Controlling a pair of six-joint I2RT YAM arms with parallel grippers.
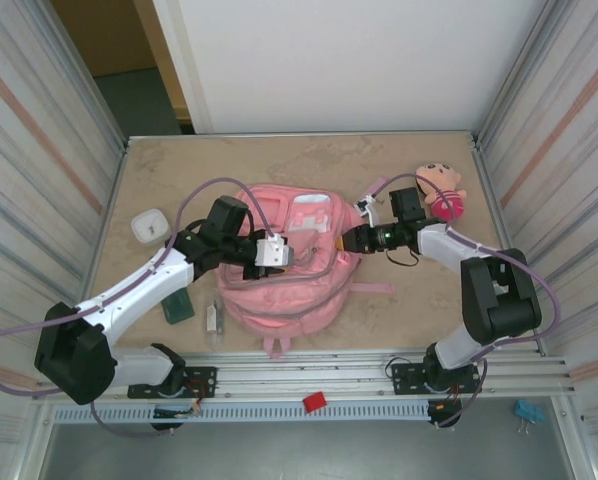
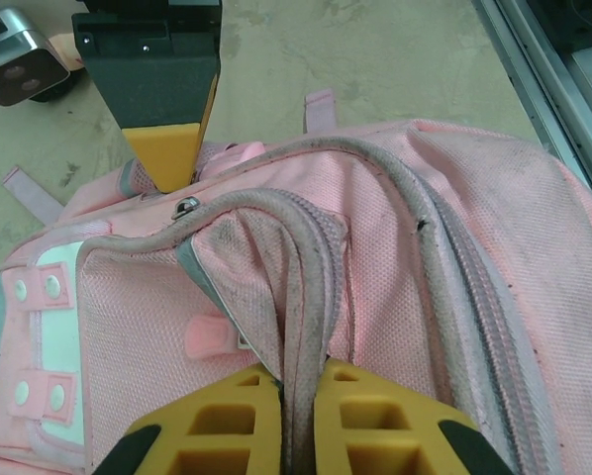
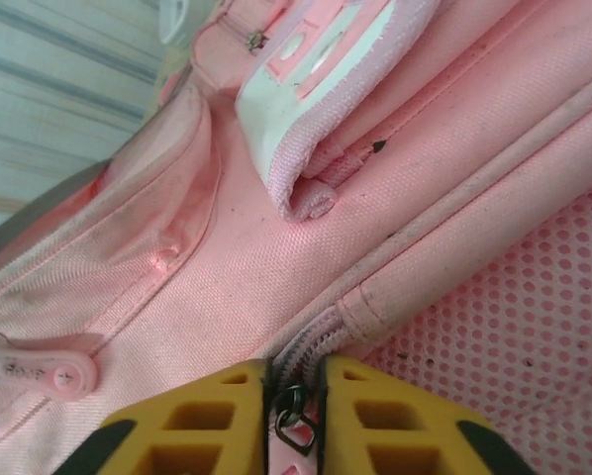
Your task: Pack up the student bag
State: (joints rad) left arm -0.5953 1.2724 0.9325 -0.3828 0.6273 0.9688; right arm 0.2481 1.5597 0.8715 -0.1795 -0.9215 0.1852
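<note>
The pink student bag lies flat in the middle of the table, its white and clear panel toward the far side. My left gripper sits on top of it, shut on a grubby piped fold of the bag's fabric; that gripper shows the fold pinched between its yellow pads. My right gripper is at the bag's right edge. Its wrist view shows the gripper closing on a metal-ringed zip pull at the end of a zip beside pink mesh.
A pink-dressed doll lies at the far right, behind the right arm. Left of the bag are a small white box, a green item and a clear item. Metal walls close both sides.
</note>
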